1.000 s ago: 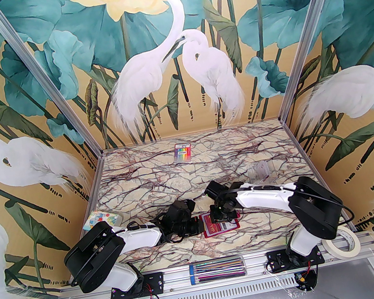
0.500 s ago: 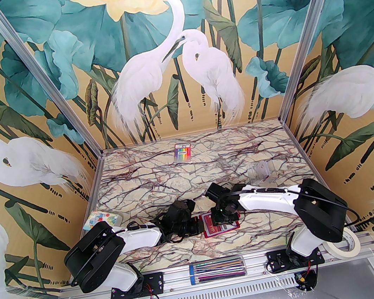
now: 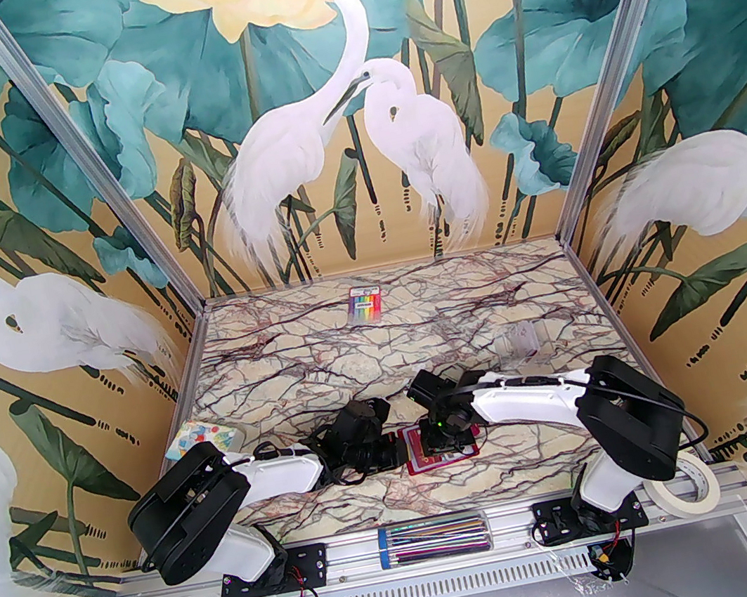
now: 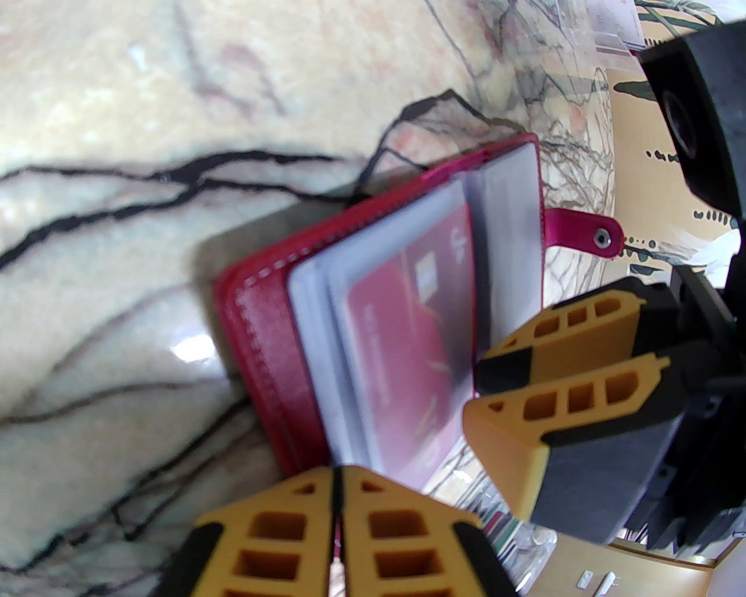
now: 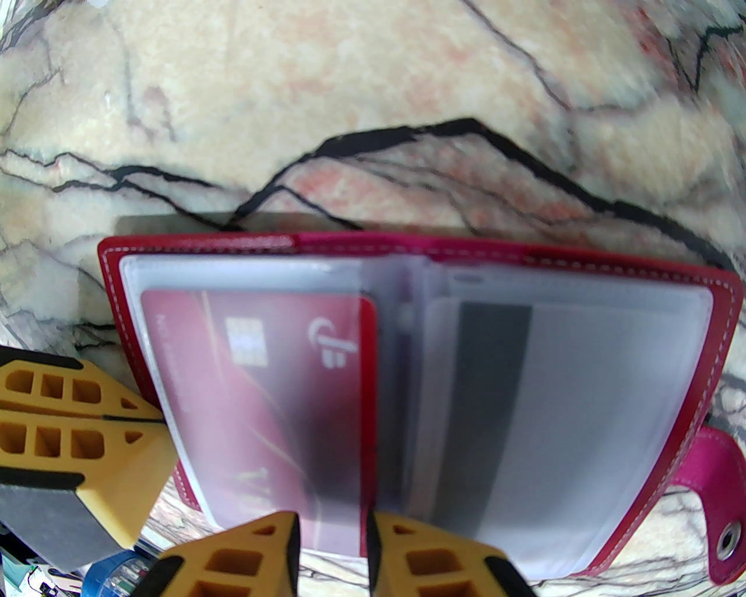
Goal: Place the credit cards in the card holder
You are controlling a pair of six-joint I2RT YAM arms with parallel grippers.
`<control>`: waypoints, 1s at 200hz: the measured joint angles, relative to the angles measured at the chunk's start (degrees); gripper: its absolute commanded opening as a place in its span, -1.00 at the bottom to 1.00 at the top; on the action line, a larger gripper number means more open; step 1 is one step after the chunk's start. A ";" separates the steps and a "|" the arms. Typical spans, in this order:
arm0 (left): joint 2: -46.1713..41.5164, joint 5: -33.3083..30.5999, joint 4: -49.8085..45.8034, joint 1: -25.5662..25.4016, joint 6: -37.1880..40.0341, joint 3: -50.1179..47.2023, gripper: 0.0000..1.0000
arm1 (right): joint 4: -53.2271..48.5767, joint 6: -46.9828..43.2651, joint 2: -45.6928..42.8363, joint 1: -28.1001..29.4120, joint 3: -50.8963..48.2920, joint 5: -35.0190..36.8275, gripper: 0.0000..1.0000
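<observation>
The left arm (image 3: pixel 283 473) and right arm (image 3: pixel 527 398) reach low by the table (image 3: pixel 329 369)'s near edge, tips close but apart. The left gripper (image 4: pixel 337 475) has its fingers pressed together. The right gripper (image 5: pixel 333 527) points down, fingers a little apart.

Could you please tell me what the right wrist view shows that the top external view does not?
Right wrist: the chip on the red card, the dark stripe on the pale card, the snap tab. Top external: the rainbow-striped pack and clear plastic box farther back. Both: the open card holder on the marble table, left gripper and right gripper at it.
</observation>
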 measured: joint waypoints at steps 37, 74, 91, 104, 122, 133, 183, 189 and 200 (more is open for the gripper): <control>0.11 0.00 0.28 -0.07 0.00 0.00 -0.82 | 0.70 0.02 0.04 0.46 0.00 -0.42 -0.48; 0.07 -0.02 0.26 -0.11 0.00 0.00 -0.82 | 0.37 0.02 -0.33 0.46 0.00 0.59 -0.42; -0.07 -0.17 0.17 -0.11 0.02 0.00 -0.82 | -0.81 0.02 -1.33 0.44 0.00 2.08 -0.42; -0.31 -0.42 -0.09 -0.28 0.02 0.00 -0.82 | -1.68 0.00 -2.23 0.44 0.07 3.41 -0.44; -1.07 -0.68 -1.11 -0.33 0.02 -0.15 -0.81 | -2.97 -0.04 -2.56 0.44 0.55 5.29 -0.54; -1.55 -0.96 -1.57 -0.33 0.00 -0.22 -0.77 | -3.28 -0.22 -2.56 0.39 0.68 6.29 -0.58; -3.23 -1.86 -2.40 -0.33 0.00 -0.26 -0.69 | -2.95 -0.46 -1.57 0.22 0.70 6.45 -0.79; -3.34 -1.95 -2.43 -0.33 0.00 -0.28 -0.69 | -2.80 -0.46 -1.29 0.22 0.72 6.43 -0.81; -3.58 -2.16 -2.45 -0.33 -0.02 -0.33 -0.68 | -2.54 -0.48 -0.83 0.20 0.74 6.45 -0.84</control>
